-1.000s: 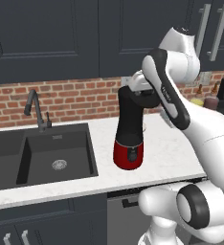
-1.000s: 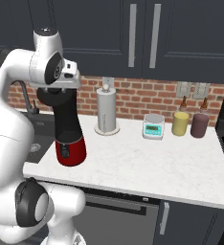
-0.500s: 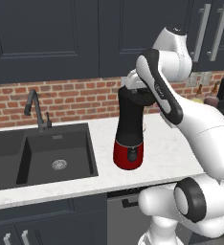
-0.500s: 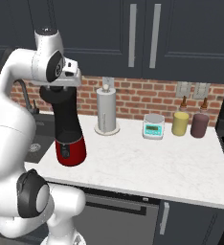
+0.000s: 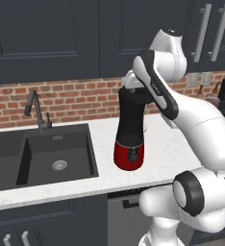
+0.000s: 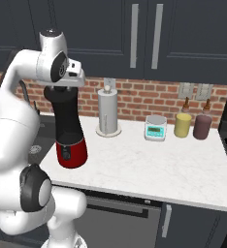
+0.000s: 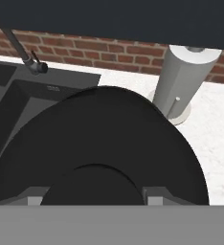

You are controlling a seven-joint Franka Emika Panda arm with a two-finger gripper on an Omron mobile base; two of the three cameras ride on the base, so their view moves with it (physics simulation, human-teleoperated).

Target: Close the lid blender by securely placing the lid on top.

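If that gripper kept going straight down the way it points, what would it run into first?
The gripper points down at the blender. In the hand view the black lid lies right under the fingers, so it would likely press the lid onto the jar's top. Whether a gap remains is hard to tell.

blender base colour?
Glossy red, with a small dark button panel; the blender base shows best in the left base view.

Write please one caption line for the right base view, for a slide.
White robot arm holds its hand over the black jar of the red-based blender on a marble counter, near a paper towel holder.
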